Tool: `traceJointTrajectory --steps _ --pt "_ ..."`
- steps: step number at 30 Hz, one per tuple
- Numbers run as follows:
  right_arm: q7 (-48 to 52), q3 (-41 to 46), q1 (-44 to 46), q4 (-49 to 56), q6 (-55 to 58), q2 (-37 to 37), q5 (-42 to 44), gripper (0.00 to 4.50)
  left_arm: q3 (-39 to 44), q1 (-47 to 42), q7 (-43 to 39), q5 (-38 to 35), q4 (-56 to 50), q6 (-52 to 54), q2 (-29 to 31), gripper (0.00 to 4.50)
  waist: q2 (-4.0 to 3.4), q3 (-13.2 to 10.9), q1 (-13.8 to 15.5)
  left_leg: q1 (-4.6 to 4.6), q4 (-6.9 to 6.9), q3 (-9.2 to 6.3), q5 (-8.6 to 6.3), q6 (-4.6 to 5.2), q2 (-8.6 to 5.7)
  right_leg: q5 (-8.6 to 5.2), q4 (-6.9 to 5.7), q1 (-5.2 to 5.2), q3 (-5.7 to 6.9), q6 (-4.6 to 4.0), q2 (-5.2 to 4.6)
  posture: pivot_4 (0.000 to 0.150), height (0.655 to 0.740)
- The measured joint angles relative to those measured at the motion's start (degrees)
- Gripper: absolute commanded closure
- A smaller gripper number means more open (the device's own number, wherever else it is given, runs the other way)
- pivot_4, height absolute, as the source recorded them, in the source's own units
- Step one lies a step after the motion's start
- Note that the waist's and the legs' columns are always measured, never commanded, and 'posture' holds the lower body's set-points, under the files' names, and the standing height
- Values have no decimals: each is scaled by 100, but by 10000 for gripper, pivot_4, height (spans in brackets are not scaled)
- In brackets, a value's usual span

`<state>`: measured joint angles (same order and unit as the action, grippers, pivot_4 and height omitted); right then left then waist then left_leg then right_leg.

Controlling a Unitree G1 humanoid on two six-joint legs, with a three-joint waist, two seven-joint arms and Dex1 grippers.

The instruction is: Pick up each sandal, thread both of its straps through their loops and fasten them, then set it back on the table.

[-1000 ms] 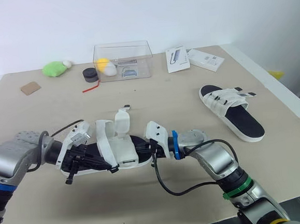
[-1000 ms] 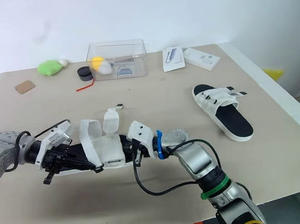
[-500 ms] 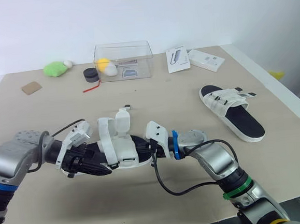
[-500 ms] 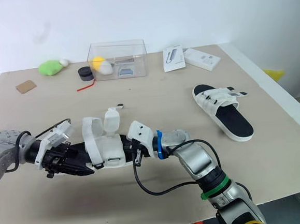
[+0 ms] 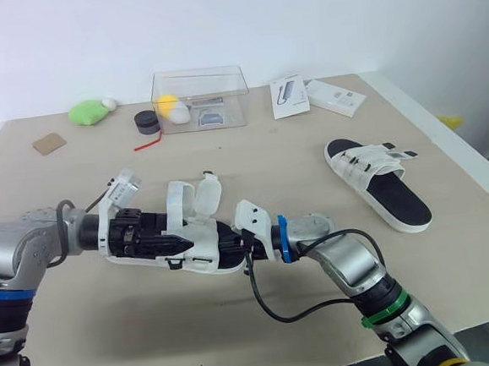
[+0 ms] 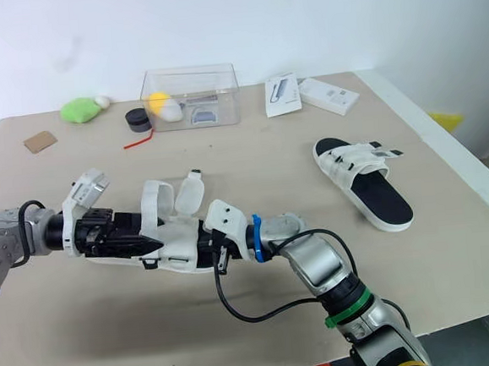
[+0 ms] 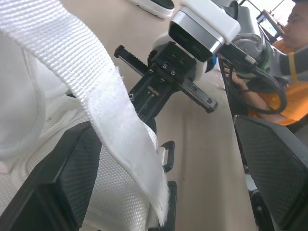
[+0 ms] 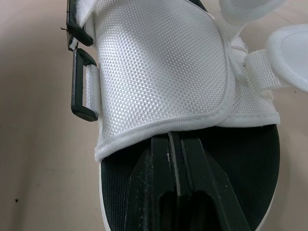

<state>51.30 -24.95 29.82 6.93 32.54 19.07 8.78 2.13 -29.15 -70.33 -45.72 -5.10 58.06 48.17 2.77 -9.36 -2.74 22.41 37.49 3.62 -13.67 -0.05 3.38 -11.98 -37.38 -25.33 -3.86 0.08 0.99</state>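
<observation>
Sandal [image 8: 163, 72] rough woven cloth; loop [image 8: 76, 86] smooth plastic.

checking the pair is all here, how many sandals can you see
2. One sandal sits between the left gripper and right gripper; the other sandal lies alone on the right of the table.

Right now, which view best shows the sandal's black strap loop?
Right wrist view: the loop lies close, empty, beside the upper. Left wrist view has one partly behind a strap; in the eye views it's too small to tell.
</observation>
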Motion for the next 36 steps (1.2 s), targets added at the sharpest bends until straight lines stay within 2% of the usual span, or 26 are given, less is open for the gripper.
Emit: traceJointTrajectory --steps 3,5,7,8,13,18,26,28,29,30,32,33,36 --pt "-8 -5 -2 4 2 0 -1 45000 84 -235 214 -135 114 122 -179 22334 1 1 -4 0 2 3 0 0 -4 0 0 0 -6 -1 -1 1500 7400" --pt "-2 -7 -2 14 2 0 0 45000 83 -249 247 -172 120 178 -190 34570 1 1 -12 0 1 6 0 0 -4 2 0 0 -8 5 -1 1500 7400" --pt "-1 -8 -2 15 5 -4 0 45000 52 -221 220 -158 110 181 -157 42625 1 1 -13 0 1 5 0 0 -3 1 0 -1 -7 4 -1 1500 7400" --pt "-2 -8 -2 15 5 -6 1 45000 27 -200 205 -152 106 181 -131 44772 1 1 -13 0 0 5 0 -1 -2 1 0 -1 -7 3 0 1500 7400" --pt "-17 -9 -8 21 11 -16 2 45000 -212 101 -94 24 -143 5 238 44772 1 1 -13 0 -1 2 0 -1 0 -7 0 -2 -5 -11 0 1500 7400" --pt "-26 -13 -10 25 17 -27 5 45000 -465 358 -255 297 -282 -327 303 44772 1 1 -18 0 -1 4 0 -1 2 -12 0 -3 -6 -20 2 1500 7400" --pt "-29 -16 -11 44 61 -40 32 45000 -494 495 -260 356 -412 -463 382 44772 1 0 -20 -1 -7 3 -1 -1 7 -8 0 -5 -4 -14 7 1500 7400" --pt "-31 -19 -13 57 69 -40 33 45000 -461 530 -241 313 -412 -427 383 39020 1 0 -21 -1 -7 3 -1 -1 9 -7 0 -5 -3 -12 8 1500 7400" --pt "-33 -21 -14 57 73 -39 33 45000 -446 542 -236 302 -414 -419 389 38585 1 0 -22 -1 -7 3 -2 -2 9 -7 0 -6 -3 -12 8 1500 7400" --pt "-35 -20 -20 61 75 -37 34 45000 -348 615 -211 279 -422 -377 462 31972 1 0 -23 0 -8 3 -2 -2 11 -8 0 -6 -3 -13 10 1500 7400" --pt "-36 -19 -25 70 84 -35 33 45000 59 769 -117 54 -503 -197 513 27697 1 0 -15 0 -8 2 -2 -2 12 -8 -1 -6 0 -14 8 1500 7400" --pt "-36 -21 -26 72 85 -35 33 45000 193 826 -77 -22 -550 -140 538 21310 1 0 -16 0 -8 2 -2 -2 12 -9 0 -6 0 -15 8 1500 7400" --pt "-31 -16 -41 84 86 -31 33 45000 776 1093 122 -391 -846 113 642 7808 1 0 -14 0 -8 2 -3 -3 13 -10 0 -6 0 -16 6 1500 7400"
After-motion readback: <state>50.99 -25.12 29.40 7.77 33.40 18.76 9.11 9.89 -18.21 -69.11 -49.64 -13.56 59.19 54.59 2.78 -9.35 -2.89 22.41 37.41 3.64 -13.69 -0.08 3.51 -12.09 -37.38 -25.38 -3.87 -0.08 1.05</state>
